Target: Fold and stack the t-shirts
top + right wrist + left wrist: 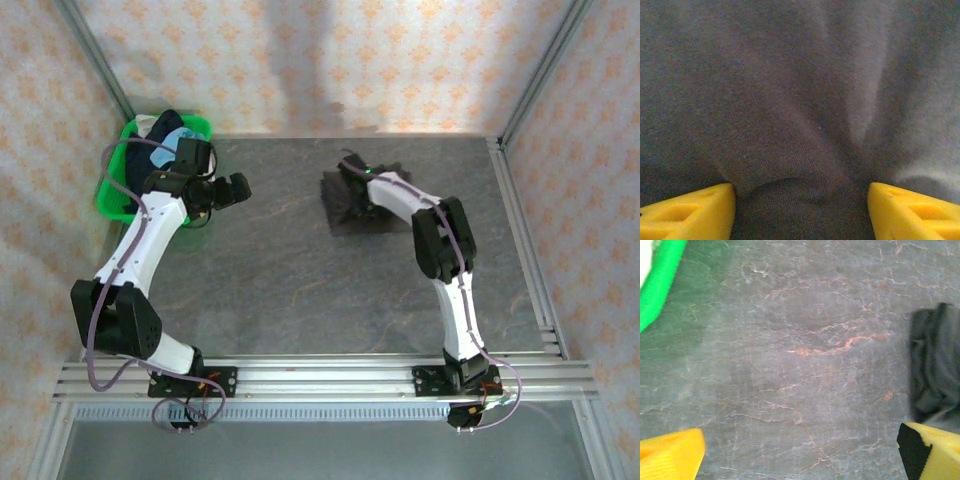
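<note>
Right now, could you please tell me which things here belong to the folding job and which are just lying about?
Job: folded dark shirt; shirts heaped in the basket.
Lying about: green basket; table.

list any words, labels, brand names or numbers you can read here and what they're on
None: no readable text in these views.
Wallpaper: a repeating orange ornament, no letters.
Dark folded t-shirt: plain cloth, with no print or tag visible in the top or wrist views.
Green basket: no label visible.
Robot arms: any markings are too small to read.
</note>
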You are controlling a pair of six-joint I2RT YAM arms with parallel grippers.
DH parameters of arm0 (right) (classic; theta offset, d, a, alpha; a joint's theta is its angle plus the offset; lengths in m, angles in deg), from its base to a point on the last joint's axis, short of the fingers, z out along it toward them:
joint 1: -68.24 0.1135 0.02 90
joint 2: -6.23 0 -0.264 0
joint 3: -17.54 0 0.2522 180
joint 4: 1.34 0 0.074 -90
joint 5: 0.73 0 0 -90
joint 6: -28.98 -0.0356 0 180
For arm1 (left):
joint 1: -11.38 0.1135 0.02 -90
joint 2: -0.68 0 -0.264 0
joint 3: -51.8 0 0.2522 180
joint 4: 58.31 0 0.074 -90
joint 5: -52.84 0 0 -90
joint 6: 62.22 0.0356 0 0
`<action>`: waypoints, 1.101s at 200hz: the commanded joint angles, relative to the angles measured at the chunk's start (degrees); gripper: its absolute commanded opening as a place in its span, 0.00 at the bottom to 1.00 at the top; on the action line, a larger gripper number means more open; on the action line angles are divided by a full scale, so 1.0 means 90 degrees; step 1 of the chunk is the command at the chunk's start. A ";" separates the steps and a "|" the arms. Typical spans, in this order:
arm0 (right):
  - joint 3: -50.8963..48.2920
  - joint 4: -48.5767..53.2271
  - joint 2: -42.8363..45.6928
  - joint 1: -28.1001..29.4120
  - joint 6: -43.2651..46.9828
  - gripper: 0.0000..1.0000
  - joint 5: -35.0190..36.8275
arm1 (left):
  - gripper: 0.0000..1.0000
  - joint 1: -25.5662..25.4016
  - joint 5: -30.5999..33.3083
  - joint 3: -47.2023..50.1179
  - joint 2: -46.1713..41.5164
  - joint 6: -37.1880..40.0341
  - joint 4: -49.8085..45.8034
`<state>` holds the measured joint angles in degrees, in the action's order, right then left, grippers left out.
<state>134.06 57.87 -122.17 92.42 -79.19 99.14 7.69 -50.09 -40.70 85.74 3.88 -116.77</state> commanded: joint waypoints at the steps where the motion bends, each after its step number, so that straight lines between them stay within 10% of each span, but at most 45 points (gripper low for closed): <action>1: 0.0637 0.0987 -0.0589 -0.0847 0.1011 0.70 0.0355 | 1.00 0.0058 0.0303 0.0013 -0.0308 0.0122 -0.0100; 80: 0.3053 0.1552 -0.1810 -0.2782 0.2051 0.70 -0.0977 | 1.00 0.0120 0.0450 -0.0030 -0.0367 0.0169 -0.0219; 220: 0.4420 0.1579 -0.2085 -0.3334 0.0971 0.72 -0.0744 | 1.00 0.0126 0.1302 0.0439 -0.0611 0.0098 -0.0029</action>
<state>174.84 72.14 -144.44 63.24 -66.97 92.23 8.18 -42.73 -38.84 82.74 3.91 -117.32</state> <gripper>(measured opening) 0.715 0.998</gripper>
